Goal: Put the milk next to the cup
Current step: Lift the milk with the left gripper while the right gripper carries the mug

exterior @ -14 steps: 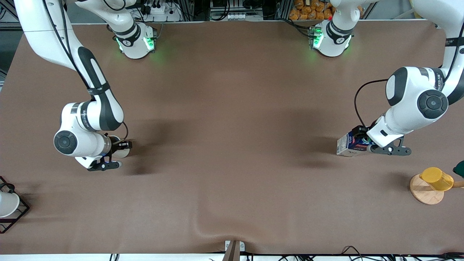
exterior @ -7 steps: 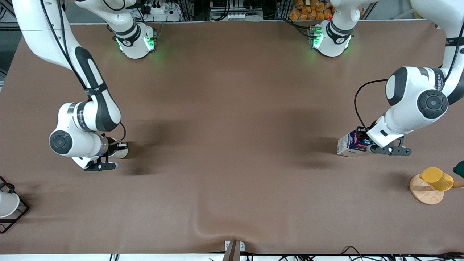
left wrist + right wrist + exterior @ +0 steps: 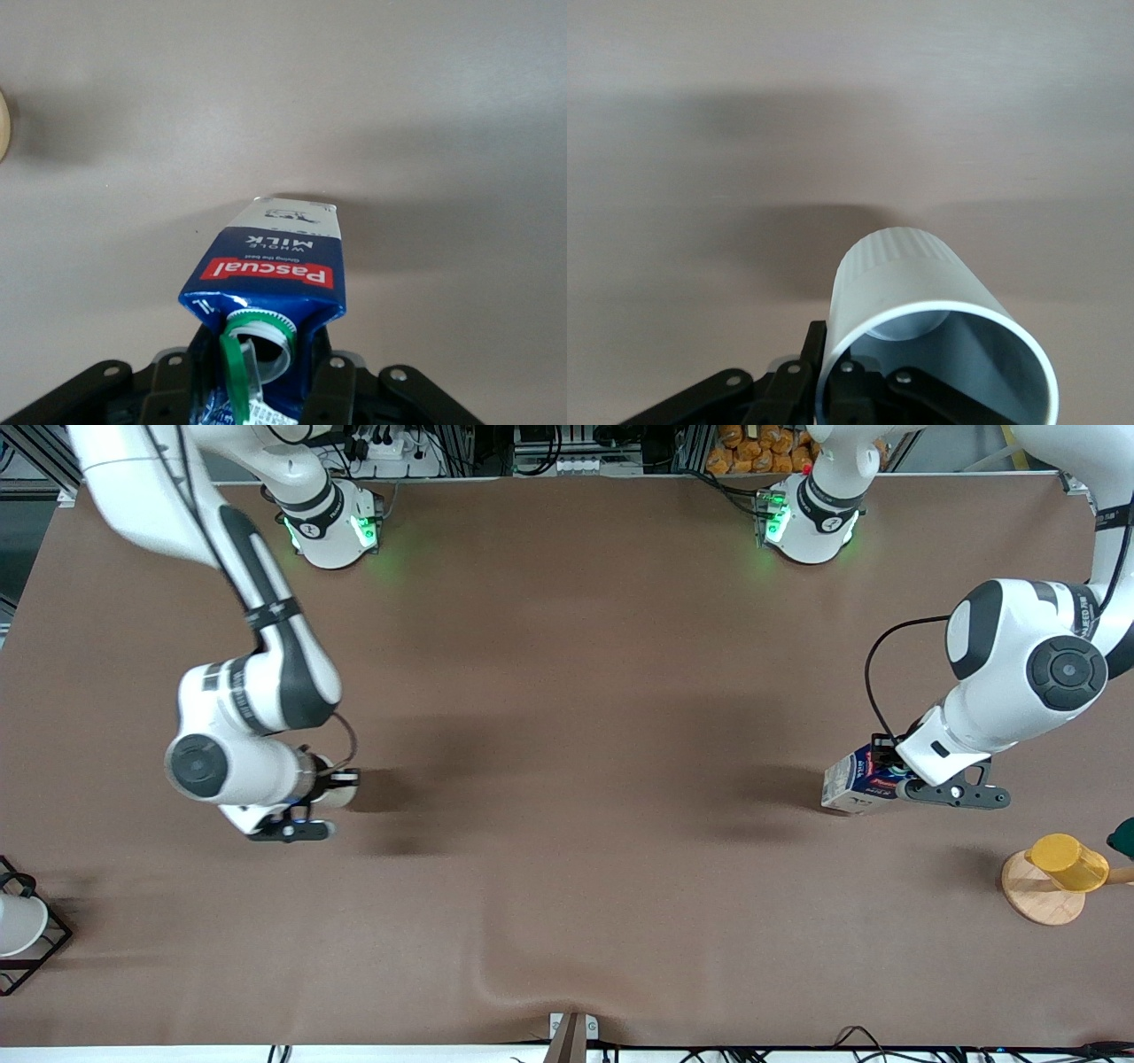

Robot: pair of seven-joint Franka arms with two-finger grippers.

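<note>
Milk (image 3: 855,784) clamped in left gripper (image 3: 895,775) | cup (image 3: 341,788) clamped in right gripper (image 3: 332,784)

This looks like a robot lab, a room for testing robots, not a home. Two big white robot arms stand on round bases (image 3: 332,530) with green lights, fixed at one edge of a wide bench (image 3: 567,691) covered in plain brown cloth. Past that edge sit metal frame bars, a white power strip (image 3: 390,450) with plugs, and lots of black cables. More cables (image 3: 850,1036) hang at the edge nearest the front camera. Only a few small things sit on the bench, spread well apart: a yellow cup (image 3: 1067,861) hanging on a round-based wooden mug stand, and a black wire rack (image 3: 31,948).
</note>
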